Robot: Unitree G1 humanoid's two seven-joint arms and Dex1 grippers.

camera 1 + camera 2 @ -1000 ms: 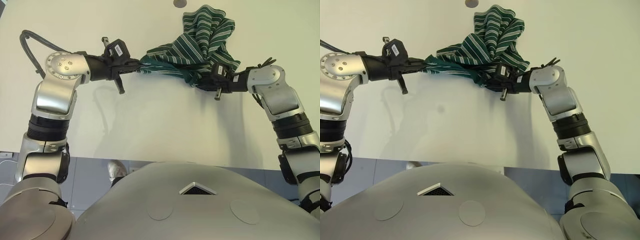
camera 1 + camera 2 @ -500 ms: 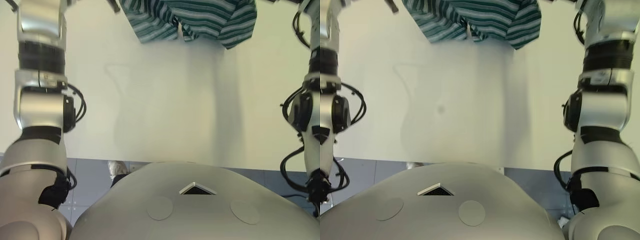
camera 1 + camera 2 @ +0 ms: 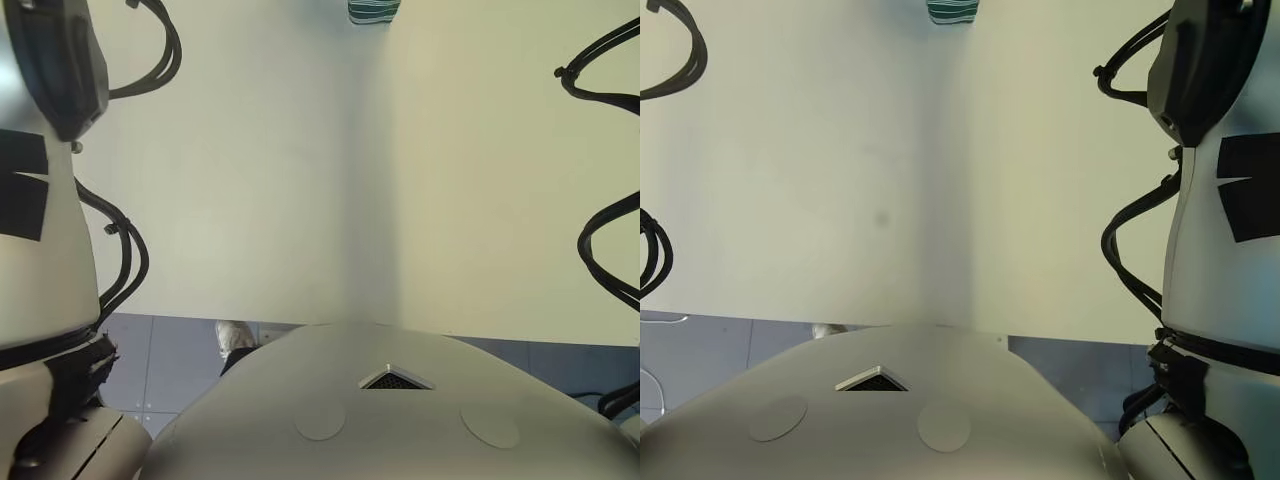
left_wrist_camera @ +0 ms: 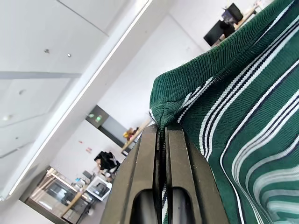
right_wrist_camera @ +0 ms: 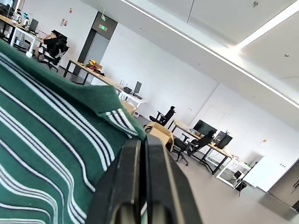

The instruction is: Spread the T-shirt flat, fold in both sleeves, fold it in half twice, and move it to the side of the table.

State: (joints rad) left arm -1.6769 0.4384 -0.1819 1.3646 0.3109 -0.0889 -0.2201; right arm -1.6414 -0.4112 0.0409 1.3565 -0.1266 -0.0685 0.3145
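The green T-shirt with white stripes hangs in the air, held high above the white table point(image 3: 250, 180). From the head, its lowest tip point(image 3: 373, 10) dangles at the far edge of the picture. My left gripper point(image 4: 162, 133) is shut on a folded edge of the T-shirt point(image 4: 243, 116). My right gripper point(image 5: 141, 142) is shut on another hem of the T-shirt point(image 5: 42, 140). Both arms are raised, the left arm point(image 3: 40, 200) and the right arm point(image 3: 1230, 200) standing at the sides of the table.
The table's near edge point(image 3: 300, 325) runs just in front of me, with grey floor point(image 3: 180, 360) below it. Cables point(image 3: 610, 200) hang from the raised arms over the table's sides. An office room with desks point(image 5: 93, 70) and chairs lies behind.
Both arms swung upward from table height, carrying the T-shirt off the table. The cloth went from bunched between the grippers to hanging high, only its tip left in the head views.
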